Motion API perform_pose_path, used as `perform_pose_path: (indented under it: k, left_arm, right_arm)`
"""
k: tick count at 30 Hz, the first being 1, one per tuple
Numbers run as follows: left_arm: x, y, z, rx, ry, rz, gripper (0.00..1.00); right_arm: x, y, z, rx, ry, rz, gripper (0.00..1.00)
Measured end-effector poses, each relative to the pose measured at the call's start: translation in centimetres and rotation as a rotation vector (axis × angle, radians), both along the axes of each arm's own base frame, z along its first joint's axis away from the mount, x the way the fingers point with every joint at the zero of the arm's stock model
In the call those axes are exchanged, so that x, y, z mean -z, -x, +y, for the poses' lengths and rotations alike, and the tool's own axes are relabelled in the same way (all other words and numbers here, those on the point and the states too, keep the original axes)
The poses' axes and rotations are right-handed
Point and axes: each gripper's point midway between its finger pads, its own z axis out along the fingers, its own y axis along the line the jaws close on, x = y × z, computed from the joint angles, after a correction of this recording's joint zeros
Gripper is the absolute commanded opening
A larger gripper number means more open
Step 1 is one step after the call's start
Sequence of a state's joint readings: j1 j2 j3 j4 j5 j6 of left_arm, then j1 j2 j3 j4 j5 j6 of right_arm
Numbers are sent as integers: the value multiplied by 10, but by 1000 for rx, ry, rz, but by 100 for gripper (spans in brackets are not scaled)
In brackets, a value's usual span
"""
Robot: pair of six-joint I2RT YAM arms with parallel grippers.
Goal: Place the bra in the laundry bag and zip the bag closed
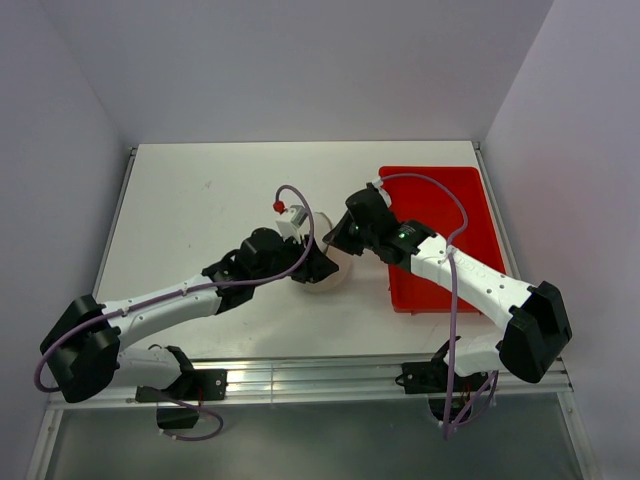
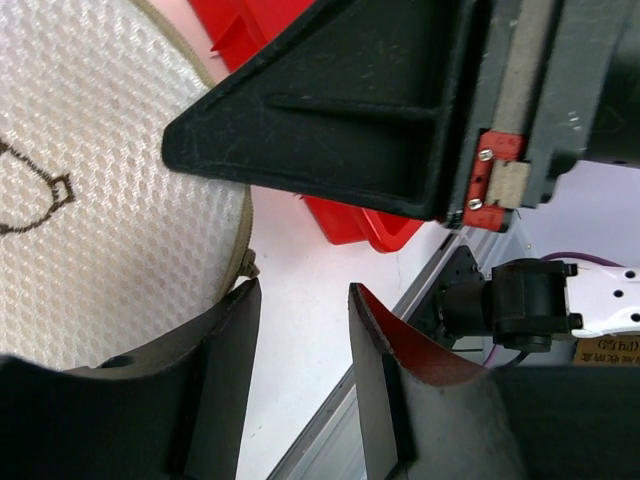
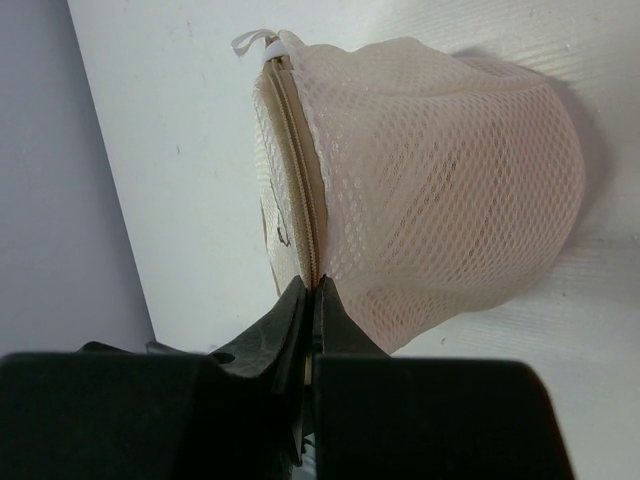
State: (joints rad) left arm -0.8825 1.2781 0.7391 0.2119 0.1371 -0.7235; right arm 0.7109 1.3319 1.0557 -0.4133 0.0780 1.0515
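Now the right gripper (image 3: 312, 288) pinches the laundry bag (image 3: 440, 180); left gripper (image 2: 300, 292) half-open beside it.

The small, off-white, drum-shaped mesh laundry bag (image 3: 430, 180) sat near the middle of the white table (image 1: 200, 200), its rounded body bulging and full. A tan zip (image 3: 305, 190) ran around the rim of its circular face and looked closed along the stretch in view, with a small white fabric tab (image 3: 255, 42) at one end. A dark printed outline (image 2: 35, 195) marked that flat face. The beige, peach-toned padded bra (image 3: 470, 220) lay inside, tinting the mesh pink.
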Motion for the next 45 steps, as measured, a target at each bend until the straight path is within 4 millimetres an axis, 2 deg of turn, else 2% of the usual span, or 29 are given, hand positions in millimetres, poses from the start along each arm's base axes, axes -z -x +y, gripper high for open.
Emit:
perform_pose_path:
  k: [15, 23, 37, 45]
  left_arm:
    - [15, -1, 8, -37, -62, 29, 46]
    - [17, -6, 4, -44, -71, 28, 44]
    - [18, -7, 3, -43, -67, 26, 41]
    - [10, -12, 2, -38, -31, 17, 40]
  right_arm:
    - [0, -1, 0, 5, 0, -1, 0]
    - [0, -2, -2, 12, 5, -4, 0]
    - [0, -2, -2, 14, 6, -5, 0]
    - [0, -2, -2, 15, 5, -6, 0]
